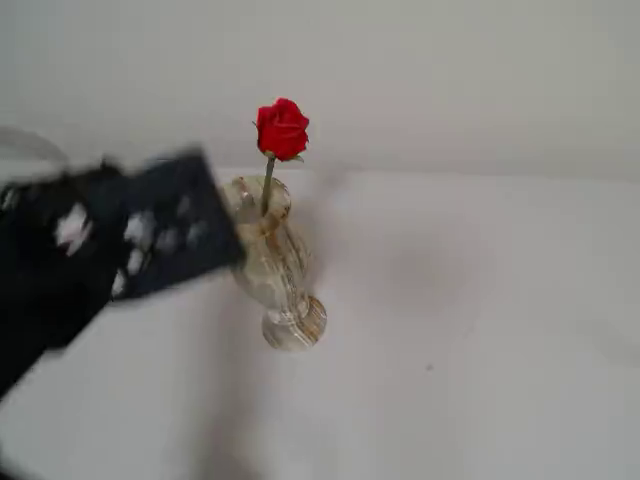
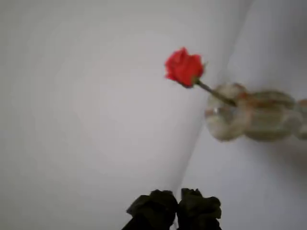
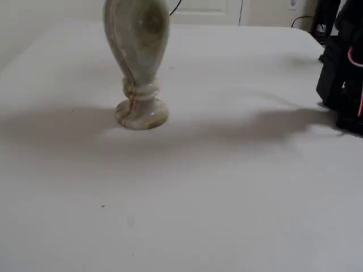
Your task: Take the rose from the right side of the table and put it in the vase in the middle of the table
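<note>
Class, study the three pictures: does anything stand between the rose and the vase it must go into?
Nothing does. The rose already stands with its stem in the mouth of the vase, bloom above the rim. In the wrist view the gripper sits apart from the rose, fingertips together and holding nothing, with only bare white table between.

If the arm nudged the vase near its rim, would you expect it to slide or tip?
Probably tip: the vase has a bulging body over a narrow neck and small round foot. It looks like stone, so likely heavy and breakable. The rose would likely go over with it.

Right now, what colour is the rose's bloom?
Bright red bloom; clearest in a fixed view.
</note>
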Robot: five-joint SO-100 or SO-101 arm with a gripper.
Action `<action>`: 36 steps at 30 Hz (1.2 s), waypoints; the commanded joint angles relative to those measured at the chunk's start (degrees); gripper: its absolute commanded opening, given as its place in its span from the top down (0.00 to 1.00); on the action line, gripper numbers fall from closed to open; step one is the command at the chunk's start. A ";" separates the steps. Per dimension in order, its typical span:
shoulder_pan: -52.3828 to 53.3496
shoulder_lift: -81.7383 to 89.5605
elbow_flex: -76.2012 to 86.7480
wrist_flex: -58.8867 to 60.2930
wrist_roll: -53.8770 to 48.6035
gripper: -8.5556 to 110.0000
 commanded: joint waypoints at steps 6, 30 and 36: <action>1.58 36.65 60.29 -18.98 0.35 0.93; 2.55 63.28 121.46 -30.41 0.70 0.93; 3.43 63.28 127.09 -31.20 0.18 0.93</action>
